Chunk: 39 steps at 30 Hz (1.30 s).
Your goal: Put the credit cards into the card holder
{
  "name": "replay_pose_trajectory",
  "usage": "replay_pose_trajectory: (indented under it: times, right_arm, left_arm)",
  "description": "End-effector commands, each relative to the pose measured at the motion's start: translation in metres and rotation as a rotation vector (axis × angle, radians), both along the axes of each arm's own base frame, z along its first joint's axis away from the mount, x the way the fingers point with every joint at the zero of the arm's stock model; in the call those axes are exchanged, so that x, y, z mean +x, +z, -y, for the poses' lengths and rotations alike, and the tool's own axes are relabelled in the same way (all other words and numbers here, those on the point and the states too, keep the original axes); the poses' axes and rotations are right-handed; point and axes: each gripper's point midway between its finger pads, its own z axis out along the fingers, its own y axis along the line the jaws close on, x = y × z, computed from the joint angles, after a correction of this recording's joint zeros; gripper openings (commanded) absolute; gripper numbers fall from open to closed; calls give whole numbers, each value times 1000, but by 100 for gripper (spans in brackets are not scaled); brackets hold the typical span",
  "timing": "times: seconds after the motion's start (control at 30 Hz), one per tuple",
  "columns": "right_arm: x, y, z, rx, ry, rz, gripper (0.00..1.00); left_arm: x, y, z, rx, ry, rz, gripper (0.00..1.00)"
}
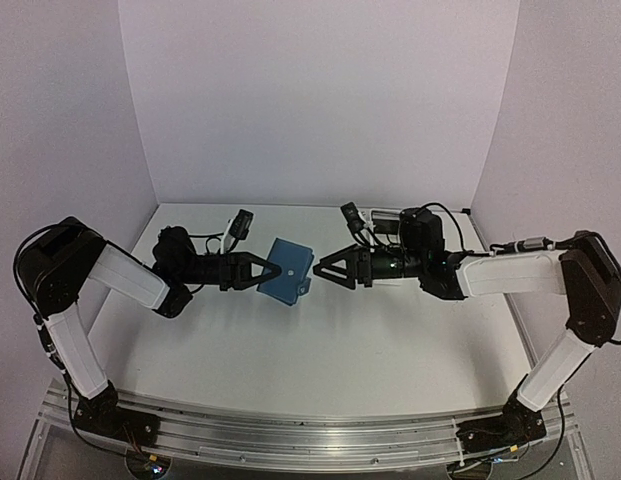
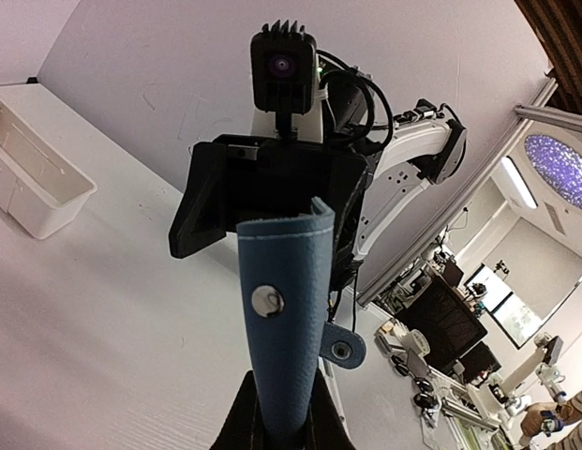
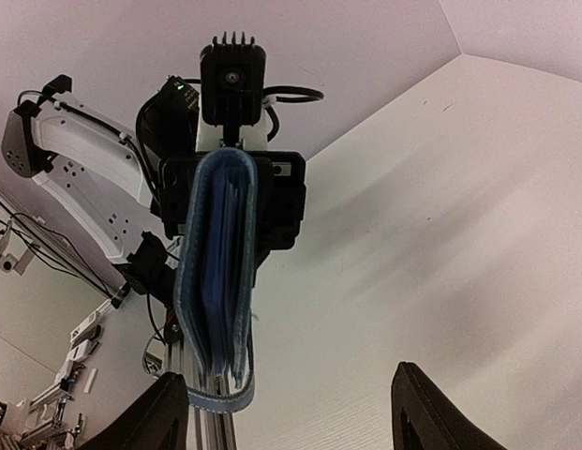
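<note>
The bench is a flat, matte white tabletop, wider at its near edge than at the back in the top view. Pale walls close it in at the back and on both sides. Along the near edge runs a ribbed aluminium rail, and the two black arm bases sit on it, one toward each end. In the left wrist view, a long white rectangular open-topped plastic tray lies directly on the bench, close to the wall. Soft grey shadows fall across the white surface.
</note>
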Motion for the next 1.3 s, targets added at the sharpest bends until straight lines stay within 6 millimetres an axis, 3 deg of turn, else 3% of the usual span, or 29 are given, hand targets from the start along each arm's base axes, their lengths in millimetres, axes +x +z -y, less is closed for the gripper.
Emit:
replay_pose_trajectory:
  times: [0.0,0.03,0.1,0.13,0.27,0.43,0.47,0.5,0.6,0.63,0.73,0.83,0.93,1.03,1.13,1.27]
  right_arm:
    - [9,-1,-3,109,-51,-75,72]
    - [10,-6,-5,118,-52,-107,73]
    - [3,-10,-15,151,-20,-148,87]
    - [-6,-9,-21,169,8,-138,89]
    - [-26,-1,-27,206,65,-88,89]
    - [-22,10,-41,238,89,-66,82]
    - [-20,10,-44,240,86,-66,80]
    - [-18,10,-47,244,84,-71,71]
    - [-14,2,-54,237,89,-120,28]
    - [-14,-1,-55,233,89,-130,18]
    - [-14,2,-52,236,78,-109,0]
    - [-15,1,-50,164,73,-74,0]
    - [-21,-23,-57,-70,125,-12,0]
    - [-26,-31,-53,-177,165,54,0]
    - [-27,-18,-53,-176,187,116,0]
    - [-32,-17,-64,-199,237,151,0]
  left_arm:
    - [6,-3,-1,15,56,43,0]
    - [0,-8,0,19,33,46,0]
    - [-16,-7,1,9,-10,102,0]
    - [-13,-7,2,11,12,101,0]
    - [-9,-6,2,9,39,125,0]
    - [-11,-9,2,14,26,132,0]
    - [-11,-10,3,16,27,131,0]
    - [-11,-11,3,18,28,132,0]
    - [-14,-11,2,16,22,153,2]
    - [-14,-11,2,16,21,162,4]
    - [-18,-13,0,20,5,182,18]
    - [-22,-19,-4,41,-39,206,48]
    - [-14,-23,-13,63,-75,201,61]
    - [-8,-29,-10,95,-102,208,65]
    - [-8,-34,-5,106,-116,221,63]
    - [-16,-33,3,104,-144,227,51]
